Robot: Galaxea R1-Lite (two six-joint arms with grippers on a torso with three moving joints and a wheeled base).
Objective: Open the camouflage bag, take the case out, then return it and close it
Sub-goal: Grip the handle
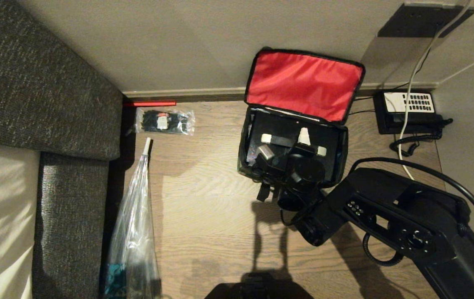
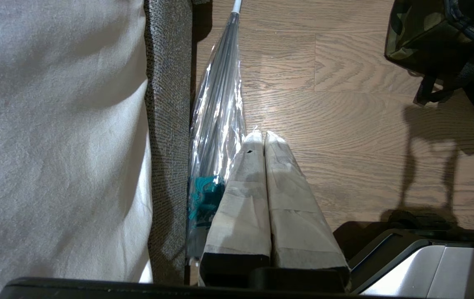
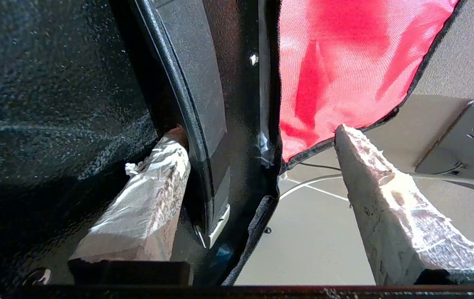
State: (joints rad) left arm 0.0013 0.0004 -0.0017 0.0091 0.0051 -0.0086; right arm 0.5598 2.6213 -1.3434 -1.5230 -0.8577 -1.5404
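The camouflage bag [image 1: 247,160] stands open on the wooden floor by the wall, its red lid [image 1: 303,83] tipped back. Inside sits the black case [image 1: 332,139], and its handle [image 1: 286,142] with pale ends faces up. My right gripper [image 1: 285,144] reaches down into the bag, open, with its jaws wide apart on either side of the handle. In the right wrist view one taped finger [image 3: 149,199] lies against the handle [image 3: 203,108] on the case [image 3: 54,83], while the other finger [image 3: 386,195] stands clear near the lid's edge [image 3: 336,62]. My left gripper [image 2: 260,135] is shut and parked high, away from the bag [image 2: 419,45].
A black telephone [image 1: 407,110] with a coiled cord sits right of the bag by the wall. A clear packet of black items [image 1: 164,121] lies to the left. An umbrella in a clear sleeve [image 1: 135,224] lies along the grey upholstered furniture [image 1: 33,83].
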